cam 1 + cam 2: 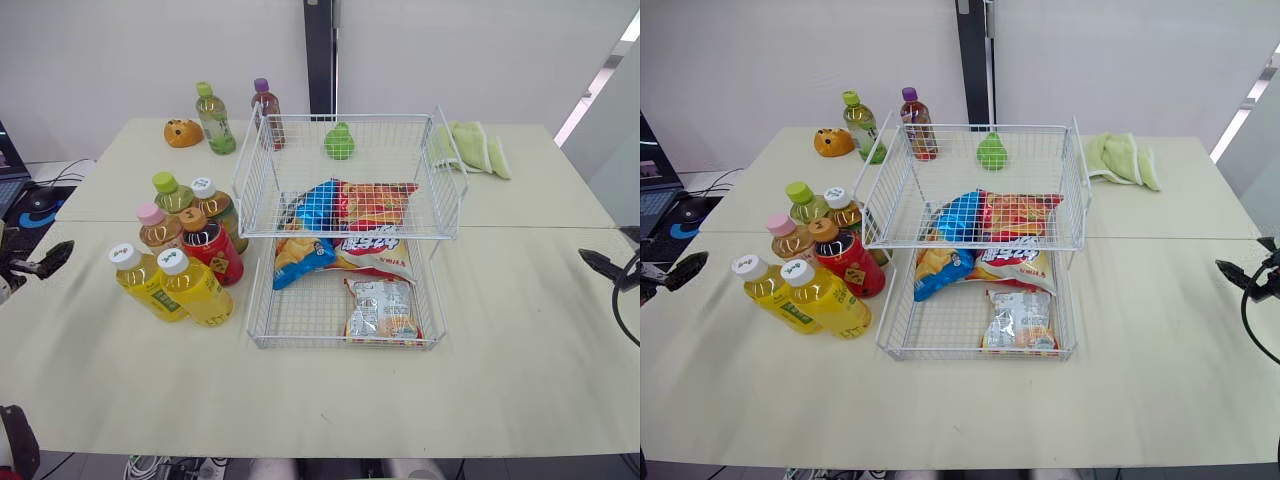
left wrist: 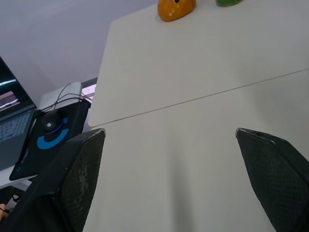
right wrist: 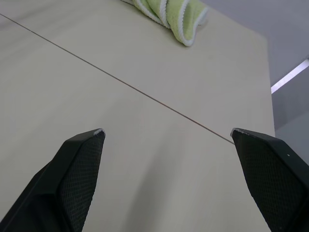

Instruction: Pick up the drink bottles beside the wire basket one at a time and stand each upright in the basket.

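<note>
Bottles (image 1: 190,245) clustered upright just left of the wire basket (image 1: 340,344)
Held wide open over the table (image 1: 500,350) are the left gripper (image 2: 169,131) and the right gripper (image 3: 166,130), one at each side, well apart from the cluster

Green cloth (image 1: 470,147), orange toy (image 1: 183,132) (far left), snack bags (image 1: 375,255), computer mouse (image 2: 49,124)

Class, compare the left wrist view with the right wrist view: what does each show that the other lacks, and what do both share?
Left wrist view, not the right: an orange toy, a computer mouse and a laptop. Right wrist view, not the left: a green cloth. Both: the pale table with a seam across it, and an open, empty end effector, the left end effector and the right end effector.
</note>
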